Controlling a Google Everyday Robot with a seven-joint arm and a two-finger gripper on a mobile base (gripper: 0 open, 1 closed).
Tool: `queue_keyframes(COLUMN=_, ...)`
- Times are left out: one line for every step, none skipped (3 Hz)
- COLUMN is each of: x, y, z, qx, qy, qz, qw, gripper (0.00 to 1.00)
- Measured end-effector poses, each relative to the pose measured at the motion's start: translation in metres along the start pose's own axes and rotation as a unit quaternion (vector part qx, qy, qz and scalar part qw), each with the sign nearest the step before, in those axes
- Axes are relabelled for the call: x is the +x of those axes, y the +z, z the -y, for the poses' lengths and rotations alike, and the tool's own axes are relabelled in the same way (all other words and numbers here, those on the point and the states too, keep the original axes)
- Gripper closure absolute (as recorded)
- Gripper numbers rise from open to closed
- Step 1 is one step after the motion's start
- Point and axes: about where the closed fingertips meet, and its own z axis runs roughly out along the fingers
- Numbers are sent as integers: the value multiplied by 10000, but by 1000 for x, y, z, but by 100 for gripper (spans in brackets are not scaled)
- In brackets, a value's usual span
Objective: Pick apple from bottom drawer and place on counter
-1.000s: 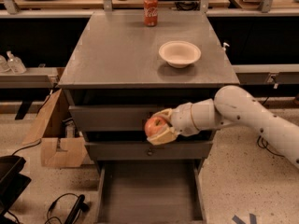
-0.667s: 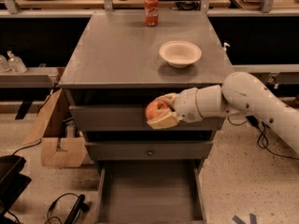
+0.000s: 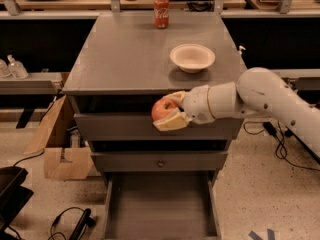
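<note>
The red apple [image 3: 162,109] with a yellowish patch sits between the cream fingers of my gripper [image 3: 169,112], which is shut on it. The gripper holds it in front of the cabinet, level with the front edge of the grey counter [image 3: 125,59], just below the counter top. The white arm [image 3: 265,96] reaches in from the right. The bottom drawer [image 3: 160,204] is pulled out at the bottom of the view, and its grey floor shows nothing on it.
A white bowl [image 3: 192,57] stands on the counter's right half and a red soda can [image 3: 161,4] at its back edge. A cardboard box [image 3: 57,144] lies on the floor at the left. Cables run on the floor at right and lower left.
The gripper has lifted the apple from the top drawer front up to the counter's front edge.
</note>
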Motion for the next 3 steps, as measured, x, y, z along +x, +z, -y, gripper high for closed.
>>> queue_keyframes(x=-51, y=-18, z=15, qx=123, qy=-31, qz=0, qw=9999, gripper=100)
queue_keyframes(x=-106, y=-33, z=50, qx=278, qy=28, qz=37, qw=9996, gripper=100)
queue_keyframes(x=-142, y=-21, z=92, qx=280, qy=117, qz=37, qw=9995, gripper=100)
